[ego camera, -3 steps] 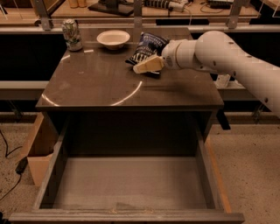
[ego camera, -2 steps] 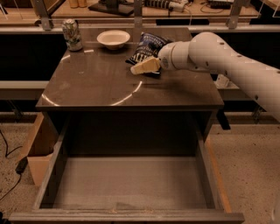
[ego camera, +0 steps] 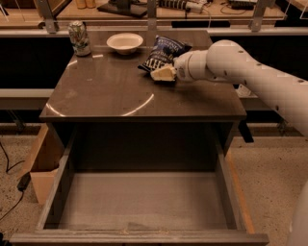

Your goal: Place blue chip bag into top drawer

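Note:
The blue chip bag, dark navy with white lettering, lies on the far right part of the brown cabinet top, next to the white bowl. My gripper is at the bag's near edge, low over the top, reaching in from the right on the white arm. It touches or nearly touches the bag. The top drawer is pulled fully out below the cabinet front, its floor bare.
A white bowl and a drink can stand at the back left of the top. A cardboard box sits on the floor left of the drawer. A workbench runs behind the cabinet.
My gripper has edged slightly left and lower along the bag's near edge. The bag, bowl, can and drawer have not moved.

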Robot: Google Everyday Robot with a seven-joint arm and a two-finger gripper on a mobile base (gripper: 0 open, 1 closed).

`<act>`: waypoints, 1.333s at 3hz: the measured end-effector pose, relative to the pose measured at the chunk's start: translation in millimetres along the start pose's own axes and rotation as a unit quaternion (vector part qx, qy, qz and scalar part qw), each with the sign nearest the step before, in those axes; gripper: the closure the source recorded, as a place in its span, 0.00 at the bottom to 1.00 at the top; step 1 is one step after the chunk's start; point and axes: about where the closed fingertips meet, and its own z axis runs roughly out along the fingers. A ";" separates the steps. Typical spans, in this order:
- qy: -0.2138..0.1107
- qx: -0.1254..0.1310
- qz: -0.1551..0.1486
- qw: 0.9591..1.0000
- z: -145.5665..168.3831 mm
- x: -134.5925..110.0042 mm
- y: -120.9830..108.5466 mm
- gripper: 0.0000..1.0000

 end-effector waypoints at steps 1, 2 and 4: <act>-0.003 -0.007 -0.007 1.000 1.6 0.0 1.1 0.61; -0.019 -0.023 -0.023 0.999 -17.4 -12.4 -5.6 0.85; -0.068 -0.107 -0.137 0.983 -125.5 -61.0 1.4 1.00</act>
